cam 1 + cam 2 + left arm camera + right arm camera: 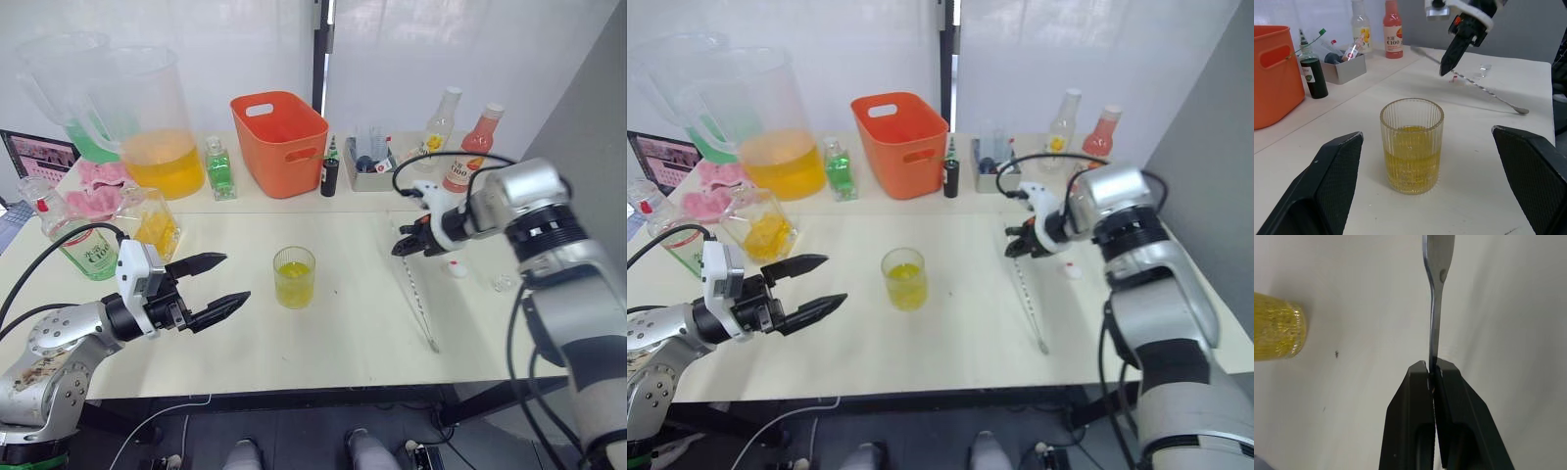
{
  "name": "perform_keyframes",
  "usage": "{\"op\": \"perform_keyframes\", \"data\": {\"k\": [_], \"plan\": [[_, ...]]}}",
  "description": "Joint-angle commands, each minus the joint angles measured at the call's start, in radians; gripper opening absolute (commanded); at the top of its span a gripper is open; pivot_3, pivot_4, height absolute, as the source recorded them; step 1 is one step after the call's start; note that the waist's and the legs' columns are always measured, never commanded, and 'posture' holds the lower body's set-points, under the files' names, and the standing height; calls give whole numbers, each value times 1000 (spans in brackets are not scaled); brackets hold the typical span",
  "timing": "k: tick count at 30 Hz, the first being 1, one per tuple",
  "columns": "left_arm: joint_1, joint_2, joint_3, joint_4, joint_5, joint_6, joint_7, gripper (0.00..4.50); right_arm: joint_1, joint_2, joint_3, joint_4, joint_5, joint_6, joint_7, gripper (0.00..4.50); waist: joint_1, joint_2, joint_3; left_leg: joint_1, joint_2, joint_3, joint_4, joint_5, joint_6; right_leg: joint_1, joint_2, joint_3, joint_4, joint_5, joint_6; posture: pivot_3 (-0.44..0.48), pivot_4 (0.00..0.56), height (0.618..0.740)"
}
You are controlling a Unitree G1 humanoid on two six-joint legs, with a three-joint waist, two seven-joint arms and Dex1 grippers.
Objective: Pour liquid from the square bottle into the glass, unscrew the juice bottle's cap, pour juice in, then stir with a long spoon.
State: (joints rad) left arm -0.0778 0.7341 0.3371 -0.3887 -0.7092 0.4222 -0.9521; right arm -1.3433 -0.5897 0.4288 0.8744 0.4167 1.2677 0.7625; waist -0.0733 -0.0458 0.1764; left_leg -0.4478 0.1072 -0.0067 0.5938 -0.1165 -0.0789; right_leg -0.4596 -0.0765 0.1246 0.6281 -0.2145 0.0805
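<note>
The long spoon (419, 294) is being held above the table (333, 333), its handle end pinched between the closed fingers of the right gripper (400, 249). The glass (294, 277) is standing to that gripper's left, between it and the wide-open, empty left gripper (217, 283). Such a thin end grip is risking the spoon pivoting or slipping while held up.

The long spoon (1435, 308) is running off the right wrist picture's 12 o'clock edge, its flat handle end cut off there. The glass (1276, 326) is being cropped at that picture's 9 o'clock edge. The bottle labels (457, 168) at the table's (343, 333) far side are staying partly readable in the left wrist picture.
</note>
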Motion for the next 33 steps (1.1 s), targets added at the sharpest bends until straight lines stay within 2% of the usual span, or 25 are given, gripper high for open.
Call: {"op": "perform_keyframes", "data": {"k": [1, 9, 18, 21, 22, 24, 27, 29, 31, 33], "plan": [[8, 11, 37, -39, -16, -10, 8, 4465, -38, 30, -53, 128, -88, -103, -4, 0, 7, 0, 0, 0, 0, 0, 0, 0, 0, 0, 0, 0, 0, 0, 0, 0, 150, 731], [-5, 28, 39, -30, 5, -22, 10, 4465, -38, 101, -118, 253, -204, -215, 10, 0, 2, 0, 0, -1, 0, 0, 1, 0, 0, 0, 0, 0, 0, 0, 1, 0, 150, 731], [-13, 70, 32, 11, 17, -28, -30, 4500, -42, 65, -135, 183, -272, -197, 118, 3065, 1, 0, 0, -1, 0, 0, 1, 0, 0, 0, 0, 0, 1, 0, 1, 0, 150, 731], [-47, 111, 15, 79, 37, -15, -69, 4500, -44, -47, -157, 18, -253, -101, 177, 4088, 6, 3, 2, -1, 0, 0, 1, 0, 0, 0, 0, 0, 1, 0, 1, 0, 150, 731], [-66, 136, 5, 121, 57, -10, -79, 4500, -3, -104, -176, -101, -239, -100, 196, 4396, 10, 3, 2, -2, 0, 0, 1, 0, 0, -1, 0, 0, 1, 0, 1, 0, 150, 731], [-88, 163, -6, 168, 78, -7, -89, 4500, 59, -164, -202, -254, -220, -99, 208, 4456, 15, 3, 2, -2, 0, 0, 1, 0, 0, -1, 0, -1, 1, -1, 1, 0, 150, 731], [-99, 171, -13, 190, 86, -12, -99, 4500, 108, -185, -230, -357, -206, -73, 197, 4456, 5, 3, 2, -1, 0, 0, 0, -1, -1, 0, -1, 0, 0, -3, 2, 0, 150, 731], [-113, 193, -15, 278, 147, -78, -121, 4500, 319, -246, -450, -659, -107, -99, 211, 4456, 6, 1, 1, 1, 0, 0, 0, -1, -1, 0, 0, 0, 0, -3, 1, 0, 150, 731], [-119, 199, -19, 344, 193, -132, -132, 4500, 482, -241, -655, -880, -22, -125, 198, 4456, 11, 2, 2, 2, 0, -1, -2, -1, -1, 1, 0, -1, 2, -4, 3, 0, 150, 731], [-114, 195, -29, 385, 223, -166, -137, 4500, 644, -248, -755, -1034, 12, -176, 202, 4456, 18, 4, 2, 1, -1, -1, -3, -1, -1, 1, -1, -1, 2, -3, 6, 0, 150, 731]]}}
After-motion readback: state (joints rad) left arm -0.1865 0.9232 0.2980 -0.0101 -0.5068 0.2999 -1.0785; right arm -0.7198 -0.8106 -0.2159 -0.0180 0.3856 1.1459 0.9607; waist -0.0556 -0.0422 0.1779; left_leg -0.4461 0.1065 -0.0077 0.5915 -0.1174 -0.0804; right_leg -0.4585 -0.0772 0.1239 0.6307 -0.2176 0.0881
